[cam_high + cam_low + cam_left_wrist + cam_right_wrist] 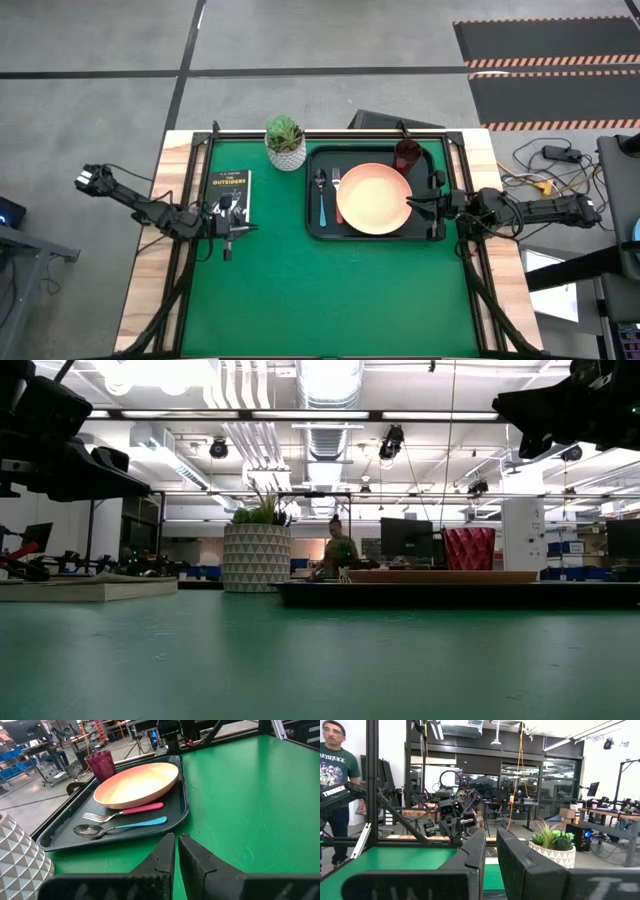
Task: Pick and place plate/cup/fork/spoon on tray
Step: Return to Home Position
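The black tray (312, 225) lies on the green mat at the far right. On it rest the salmon-orange plate (374, 198), the dark red cup (407, 155) at its far corner, the pink-handled fork (337, 190) and the blue-handled spoon (321, 195). All of these also show in the left wrist view: plate (135, 782), cup (100, 765), fork (130, 811), spoon (120, 826). My left gripper (245, 227) hangs shut and empty above the mat, left of the tray, beside a book. My right gripper (411, 204) hangs shut and empty above the tray's right side, at the plate's right edge.
A white pot with a green plant (286, 143) stands at the far edge, left of the tray. A small black book (230, 192) lies near my left gripper. A person (335, 770) stands beyond the table's near side, towards its left end. The near half of the mat (330, 300) is bare.
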